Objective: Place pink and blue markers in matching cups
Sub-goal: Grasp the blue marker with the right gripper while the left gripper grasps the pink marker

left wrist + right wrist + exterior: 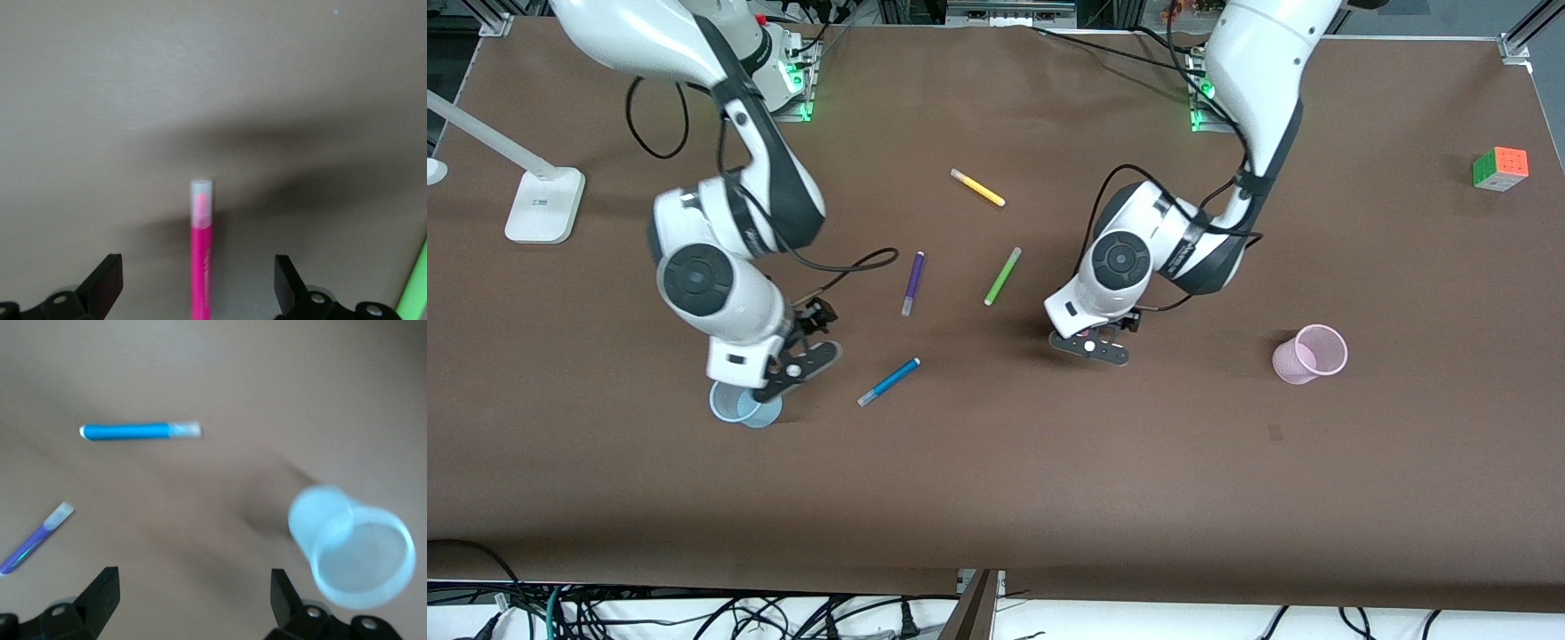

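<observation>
1. Left gripper (193, 293) hangs low over the slim pink marker (201, 253) lying on the table, jaws open, straddling it.
2. Right gripper (193, 607), jaws spread, hovers over the translucent blue cup (353, 547), standing upright.
3. Blue marker (889, 381) lies beside that cup; the ribbed pink cup (1307, 354) stands upright to the side of the left arm's end.

Bare table (1049, 462) lies around the blue marker (888, 381), though the right gripper (796, 366) hangs close over the blue cup (740, 404); the pink cup (1307, 354) stands unobstructed

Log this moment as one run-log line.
left gripper: open, over pink marker | right gripper: open, beside upright blue cup | blue marker: on table | pink cup: upright, empty
</observation>
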Controlling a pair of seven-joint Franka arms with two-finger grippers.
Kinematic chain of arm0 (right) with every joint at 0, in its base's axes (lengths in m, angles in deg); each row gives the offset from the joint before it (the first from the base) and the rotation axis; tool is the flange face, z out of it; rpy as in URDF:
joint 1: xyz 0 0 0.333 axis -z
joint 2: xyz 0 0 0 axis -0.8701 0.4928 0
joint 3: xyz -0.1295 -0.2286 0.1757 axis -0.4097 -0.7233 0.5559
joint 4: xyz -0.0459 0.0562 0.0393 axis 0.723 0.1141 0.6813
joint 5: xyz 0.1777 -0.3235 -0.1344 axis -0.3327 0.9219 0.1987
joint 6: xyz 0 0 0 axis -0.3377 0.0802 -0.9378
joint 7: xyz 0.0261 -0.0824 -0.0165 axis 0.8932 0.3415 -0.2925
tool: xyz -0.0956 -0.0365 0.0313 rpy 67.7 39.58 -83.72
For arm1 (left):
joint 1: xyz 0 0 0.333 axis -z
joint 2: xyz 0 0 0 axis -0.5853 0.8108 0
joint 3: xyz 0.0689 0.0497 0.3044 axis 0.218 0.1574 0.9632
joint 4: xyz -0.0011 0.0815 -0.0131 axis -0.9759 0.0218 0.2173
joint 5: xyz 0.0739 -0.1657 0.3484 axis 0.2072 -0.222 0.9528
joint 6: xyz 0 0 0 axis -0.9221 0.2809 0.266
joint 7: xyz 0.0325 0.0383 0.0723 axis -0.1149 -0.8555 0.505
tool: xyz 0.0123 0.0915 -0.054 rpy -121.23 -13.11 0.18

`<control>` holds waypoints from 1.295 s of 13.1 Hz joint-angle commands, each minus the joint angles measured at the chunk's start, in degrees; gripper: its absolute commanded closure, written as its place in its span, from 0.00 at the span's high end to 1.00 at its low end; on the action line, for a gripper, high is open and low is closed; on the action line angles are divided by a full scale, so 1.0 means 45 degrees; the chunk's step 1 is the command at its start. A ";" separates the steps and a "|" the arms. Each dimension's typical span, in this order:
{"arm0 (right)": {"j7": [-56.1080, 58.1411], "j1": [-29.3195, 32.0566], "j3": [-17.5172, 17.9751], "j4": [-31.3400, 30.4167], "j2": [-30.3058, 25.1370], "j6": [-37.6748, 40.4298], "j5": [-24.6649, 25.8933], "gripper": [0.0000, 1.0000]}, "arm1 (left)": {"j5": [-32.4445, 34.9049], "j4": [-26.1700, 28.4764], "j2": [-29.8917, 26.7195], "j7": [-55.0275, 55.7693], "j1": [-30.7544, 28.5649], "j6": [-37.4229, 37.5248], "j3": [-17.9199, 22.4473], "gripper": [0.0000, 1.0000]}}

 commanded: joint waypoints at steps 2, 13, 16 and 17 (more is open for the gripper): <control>0.3640 -0.0174 -0.0080 0.0333 0.1128 -0.1482 0.0220 1.00 | 0.0015 -0.0084 0.0680 -0.0052 0.0208 -0.0998 0.0127 1.00; 0.8241 -0.0407 -0.0080 0.0333 0.2771 -0.4357 0.0219 1.00 | 0.0464 0.0092 0.0898 -0.1009 -0.0006 -0.1647 0.0127 0.00; 0.8534 -0.0486 -0.0080 0.0333 0.3122 -0.4667 0.0200 1.00 | 0.0464 -0.0102 0.0101 -0.2795 -0.0239 -0.1085 0.0418 0.00; 0.8535 -0.0563 -0.0080 0.0333 0.3181 -0.4728 0.0200 1.00 | 0.0367 -0.0142 -0.0348 -0.4005 -0.0956 -0.0423 0.0342 0.00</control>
